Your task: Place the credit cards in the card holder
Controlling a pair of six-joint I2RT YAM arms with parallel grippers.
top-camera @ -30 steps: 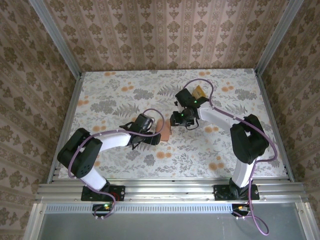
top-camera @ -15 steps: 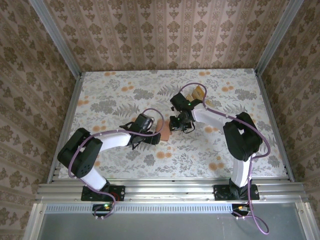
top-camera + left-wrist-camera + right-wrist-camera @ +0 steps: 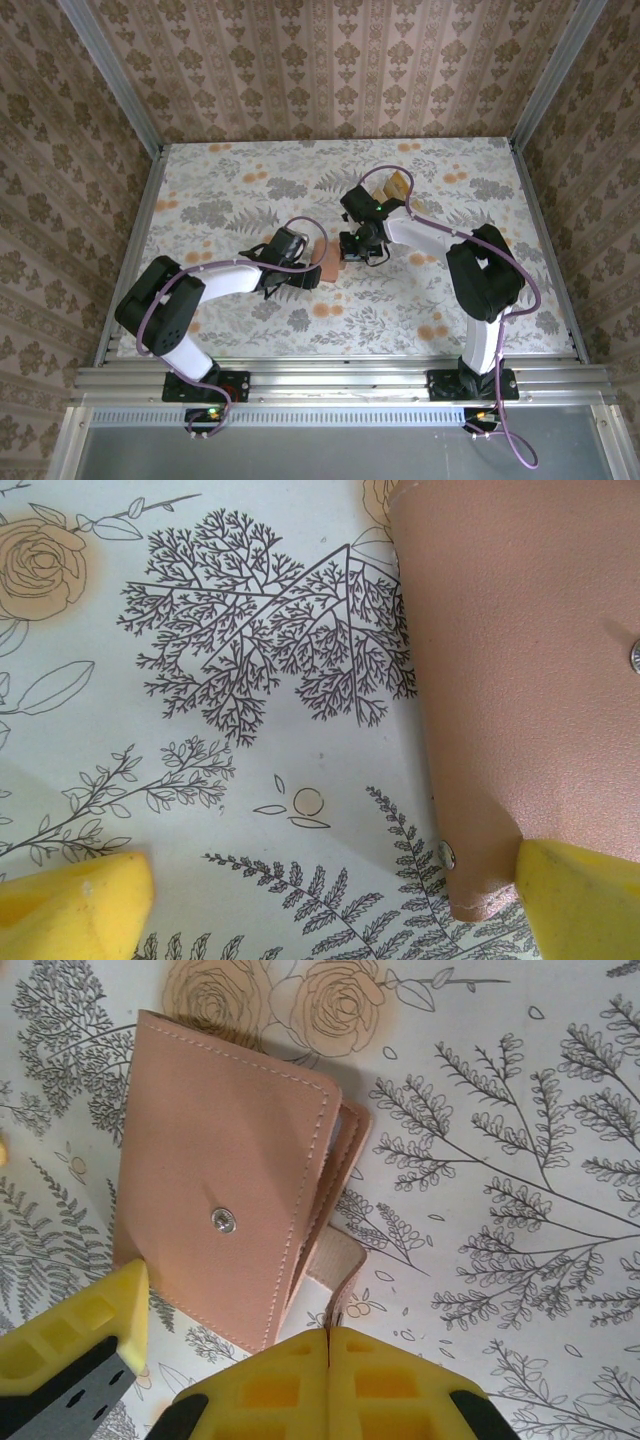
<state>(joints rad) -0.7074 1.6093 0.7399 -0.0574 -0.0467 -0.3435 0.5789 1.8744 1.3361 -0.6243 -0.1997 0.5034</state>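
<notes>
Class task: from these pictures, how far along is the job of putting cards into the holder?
Done: nothing I can confirm. In hand: the open left gripper has a finger against the holder's corner; the right gripper is shut on a thin pale strip at its open edge, card or flap, I cannot tell. Left: the cards lying apart, farther back.
</notes>
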